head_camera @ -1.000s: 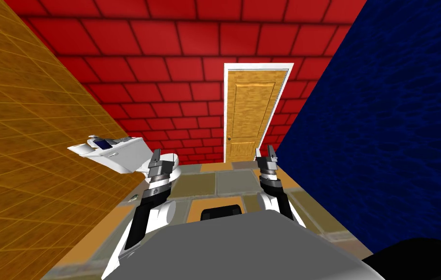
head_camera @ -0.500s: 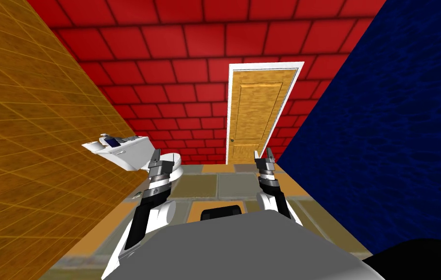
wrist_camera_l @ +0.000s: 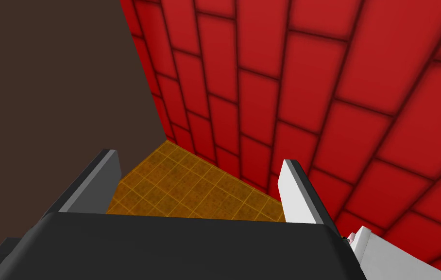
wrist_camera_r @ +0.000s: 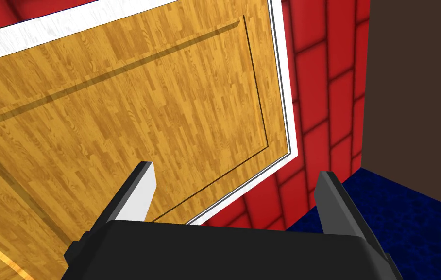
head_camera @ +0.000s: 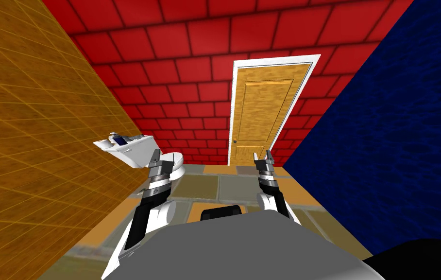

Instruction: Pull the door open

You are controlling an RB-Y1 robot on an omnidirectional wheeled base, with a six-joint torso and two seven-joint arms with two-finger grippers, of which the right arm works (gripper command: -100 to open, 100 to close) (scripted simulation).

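Head view: over the last second the whole picture has shifted. The tall panelled door of yellow-brown wood [head_camera: 263, 114] now looks larger and sits further right, and the white toilet [head_camera: 137, 151] by the ochre tiled wall [head_camera: 30, 126] has slid the same way. That is my own base closing in, not the door moving. The door lies shut in its white frame [head_camera: 232, 112] in the red brick wall [head_camera: 176, 73], next to the dark blue wall [head_camera: 399, 146]. Its small dark knob [head_camera: 234, 142] is low on its left edge and well apart from both grippers, so I judge the approach is under way and no pull has begun.

Both forearms reach forward over the tiled floor [head_camera: 234, 187], roughly level with each other. The right gripper [head_camera: 262, 155] points at the door's upper right part with its fingers spread and nothing between them. The left gripper [head_camera: 158, 156] is in front of the toilet, aimed at the corner of the brick and ochre walls, its fingers likewise apart and empty.
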